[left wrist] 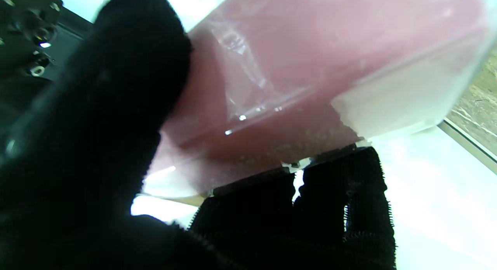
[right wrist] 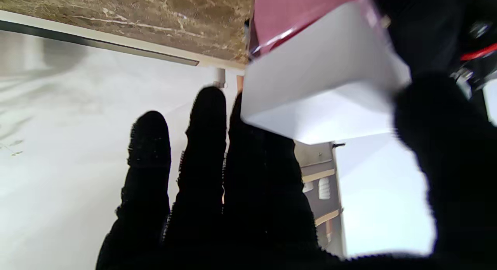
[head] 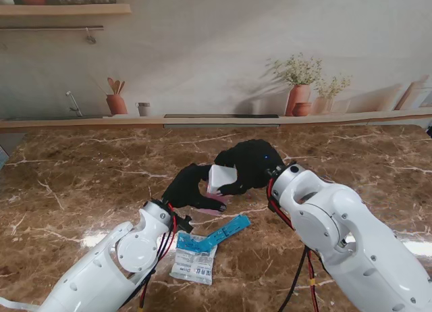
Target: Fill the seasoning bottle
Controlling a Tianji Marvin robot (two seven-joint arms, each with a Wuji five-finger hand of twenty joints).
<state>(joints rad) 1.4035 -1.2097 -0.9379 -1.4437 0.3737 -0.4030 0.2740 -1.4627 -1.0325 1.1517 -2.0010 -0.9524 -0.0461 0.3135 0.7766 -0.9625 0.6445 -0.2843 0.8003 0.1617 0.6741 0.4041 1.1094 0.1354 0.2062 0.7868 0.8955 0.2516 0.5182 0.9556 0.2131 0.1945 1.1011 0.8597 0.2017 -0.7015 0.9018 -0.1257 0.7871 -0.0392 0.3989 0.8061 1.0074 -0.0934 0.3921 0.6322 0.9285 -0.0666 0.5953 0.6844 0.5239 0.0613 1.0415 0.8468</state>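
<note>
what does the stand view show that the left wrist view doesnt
Only the stand view shows both arms, the right hand at the white lid, the blue packet and clear sachet lying on the marble table nearer to me, and the back ledge with its pots.

Only the left wrist view shows the bottle's translucent pink wall up close, pressed against the left hand's fingers.

Both show the left hand shut on the seasoning bottle with its white end.
</note>
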